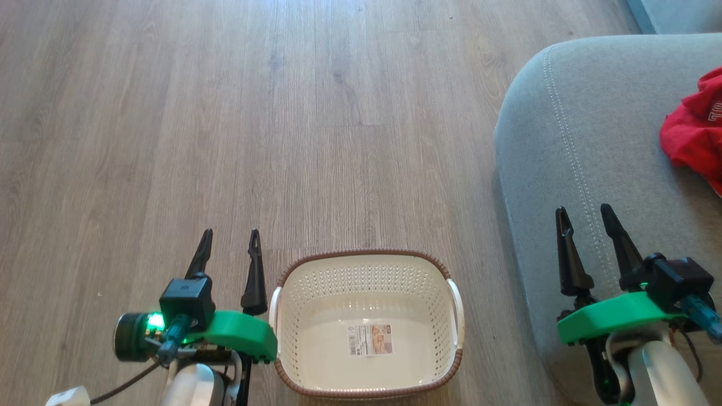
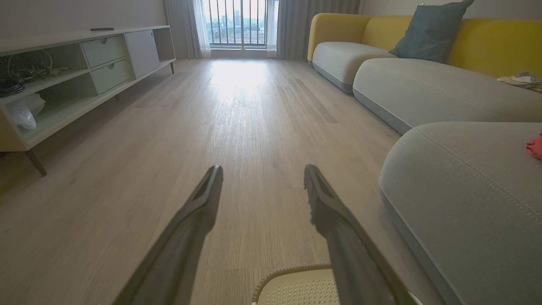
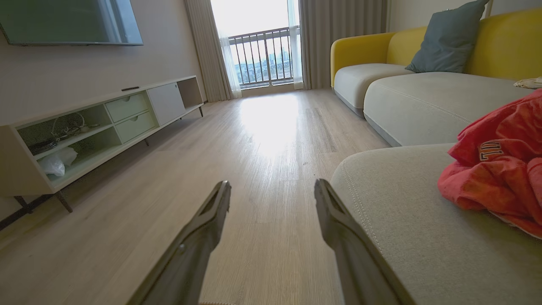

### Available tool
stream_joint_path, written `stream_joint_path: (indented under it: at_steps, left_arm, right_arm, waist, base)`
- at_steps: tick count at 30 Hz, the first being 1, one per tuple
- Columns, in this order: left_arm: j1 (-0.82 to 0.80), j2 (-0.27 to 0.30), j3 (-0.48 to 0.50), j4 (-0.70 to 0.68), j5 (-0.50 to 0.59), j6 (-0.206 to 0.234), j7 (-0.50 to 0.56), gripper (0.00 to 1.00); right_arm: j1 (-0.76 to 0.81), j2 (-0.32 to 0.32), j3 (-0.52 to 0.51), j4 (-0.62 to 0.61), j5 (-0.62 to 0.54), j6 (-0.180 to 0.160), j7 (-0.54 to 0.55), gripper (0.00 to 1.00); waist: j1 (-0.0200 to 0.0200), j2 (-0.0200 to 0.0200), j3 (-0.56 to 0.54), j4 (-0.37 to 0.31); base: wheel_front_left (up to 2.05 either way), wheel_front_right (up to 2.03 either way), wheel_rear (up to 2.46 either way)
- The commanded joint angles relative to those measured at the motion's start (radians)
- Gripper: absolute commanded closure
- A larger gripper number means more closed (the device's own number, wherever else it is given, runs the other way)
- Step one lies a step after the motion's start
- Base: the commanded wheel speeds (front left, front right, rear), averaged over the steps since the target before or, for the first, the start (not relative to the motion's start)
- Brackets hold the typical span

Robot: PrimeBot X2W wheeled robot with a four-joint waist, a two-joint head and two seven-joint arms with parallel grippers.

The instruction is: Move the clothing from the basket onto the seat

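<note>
Left gripper (image 1: pixel 232 232), head view 7 o'clock: two long black tapered fingers (image 1: pixel 255 276), green moulded bracket (image 1: pixel 240 335), black camera block (image 1: pixel 186 301), lit green lamp (image 1: pixel 154 321), black cable (image 1: pixel 121 386), pale forearm (image 1: pixel 192 389). Right gripper (image 1: pixel 583 208), 4 o'clock: matching green mount (image 1: pixel 615 316), black housing (image 1: pixel 677 282), blue-tipped lead (image 1: pixel 702 316), white forearm (image 1: pixel 665 372).

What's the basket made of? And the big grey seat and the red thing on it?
The basket looks like smooth cream plastic: its walls have neat rows of holes, and its brown rim seems moulded to look woven. The seat looks like soft grey-green fabric over padding, with a pale stitched seam. The red clothing looks like soft, crumpled cloth, maybe cotton, with printed letters.
</note>
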Motion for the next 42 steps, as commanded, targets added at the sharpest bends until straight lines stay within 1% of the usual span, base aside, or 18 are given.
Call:
stream_joint_path:
  at_steps: [1,7,15,19,23,27,30,42]
  left_arm:
    - [-0.028,0.002,0.025,-0.03,-0.003,-0.004,-0.005,0.0]
    - [-0.029,0.002,0.037,-0.047,-0.029,-0.026,-0.005,0.0]
    - [-0.02,0.002,0.05,-0.072,-0.013,-0.031,-0.005,0.0]
    - [-0.019,0.002,0.05,-0.098,-0.008,-0.048,-0.005,0.0]
    - [-0.013,0.002,0.052,-0.109,-0.006,-0.051,-0.005,0.0]
    - [-0.006,0.002,0.053,-0.088,-0.054,-0.072,-0.005,0.0]
    - [-0.008,0.002,0.057,-0.081,-0.059,-0.083,-0.005,0.0]
    - [-0.011,0.002,0.062,-0.076,-0.071,-0.089,-0.005,0.0]
  right_arm:
    - [-0.018,0.001,0.02,-0.031,-0.006,0.0,-0.006,0.0]
    - [-0.019,0.004,0.038,-0.031,-0.022,0.0,-0.006,0.0]
    - [-0.024,0.007,0.043,-0.035,-0.022,0.0,-0.006,0.0]
    - [-0.025,0.009,0.043,-0.037,-0.022,0.0,-0.006,0.0]
    - [-0.023,0.01,0.047,-0.038,-0.024,0.0,-0.006,0.0]
    - [-0.023,0.01,0.047,-0.038,-0.024,0.0,-0.006,0.0]
    - [-0.023,0.005,0.055,-0.035,-0.028,0.0,-0.006,0.0]
    - [-0.029,-0.006,0.057,-0.033,-0.025,0.0,-0.006,0.0]
  waist:
    - [0.0001,-0.0001,0.001,0.0]
    - [0.0001,-0.0001,0.001,-0.001]
    - [0.0001,-0.0001,0.0,-0.002]
    - [0.0001,-0.0001,0.0,-0.001]
    - [0.0001,-0.0001,-0.001,-0.001]
    - [0.0001,-0.0001,-0.003,-0.002]
    - [0.0001,-0.0001,-0.003,-0.002]
    - [0.0001,-0.0001,0.003,-0.004]
  base:
    - [0.0,0.0,0.0]
    - [0.0,0.0,0.0]
    - [0.0,0.0,0.0]
    - [0.0,0.0,0.0]
    - [0.0,0.0,0.0]
    - [0.0,0.0,0.0]
    - [0.0,0.0,0.0]
    - [0.0,0.0,0.0]
